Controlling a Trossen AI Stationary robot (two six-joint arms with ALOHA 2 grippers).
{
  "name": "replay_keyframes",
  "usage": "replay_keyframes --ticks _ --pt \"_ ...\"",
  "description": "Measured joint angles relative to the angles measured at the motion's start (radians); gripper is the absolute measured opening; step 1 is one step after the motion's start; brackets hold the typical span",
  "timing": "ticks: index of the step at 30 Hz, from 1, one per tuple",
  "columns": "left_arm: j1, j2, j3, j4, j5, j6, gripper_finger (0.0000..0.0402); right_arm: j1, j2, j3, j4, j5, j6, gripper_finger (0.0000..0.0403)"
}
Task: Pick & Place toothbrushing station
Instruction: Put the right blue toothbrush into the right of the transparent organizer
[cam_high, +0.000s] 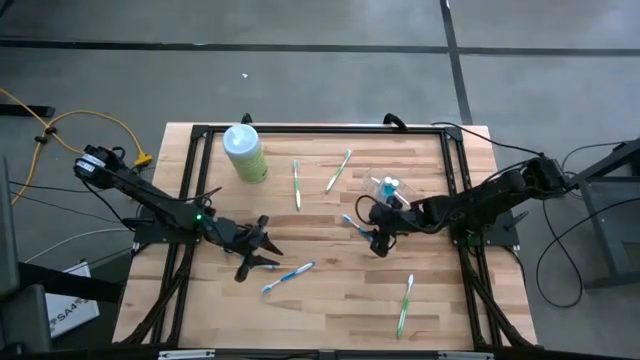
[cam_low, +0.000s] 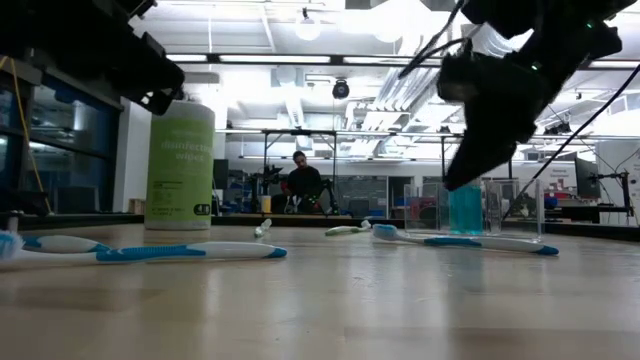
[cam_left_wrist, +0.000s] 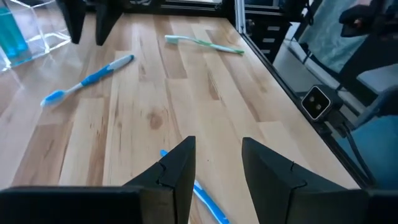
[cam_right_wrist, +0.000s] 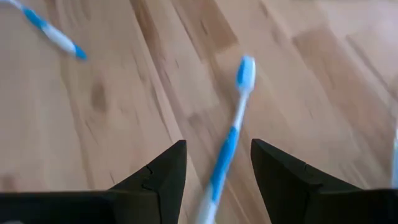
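The toothbrushing station (cam_high: 386, 188), a small see-through holder with something blue inside, stands on the table right of centre; the low view also shows the station (cam_low: 497, 208). My right gripper (cam_high: 375, 240) hangs open just on its near side, above a blue toothbrush (cam_right_wrist: 227, 144) that lies flat on the wood. My left gripper (cam_high: 266, 246) is open at the table's left centre, above the end of another blue toothbrush (cam_left_wrist: 208, 200). In the low view both grippers are off the tabletop.
A pale-green bottle with a white cap (cam_high: 244, 152) stands at the far left. Green toothbrushes lie at the far centre (cam_high: 296, 185), beside it (cam_high: 339, 170), and near the right front (cam_high: 405, 305). A black frame (cam_high: 320, 128) runs round the table's edges.
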Motion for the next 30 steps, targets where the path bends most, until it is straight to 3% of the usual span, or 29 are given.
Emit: replay_keyframes --ticks 7,17,30 --pt "0.001 0.000 0.000 -0.030 -0.002 -0.031 0.0127 0.000 0.009 0.000 -0.024 0.023 0.000 0.0171" --pt "0.001 0.001 0.000 -0.070 -0.002 -0.070 0.0127 -0.034 0.125 -0.001 0.025 0.020 -0.002 0.0171" --pt "0.001 0.001 0.000 -0.075 -0.001 -0.071 0.0127 -0.076 0.235 0.000 0.140 -0.102 0.005 0.0171"
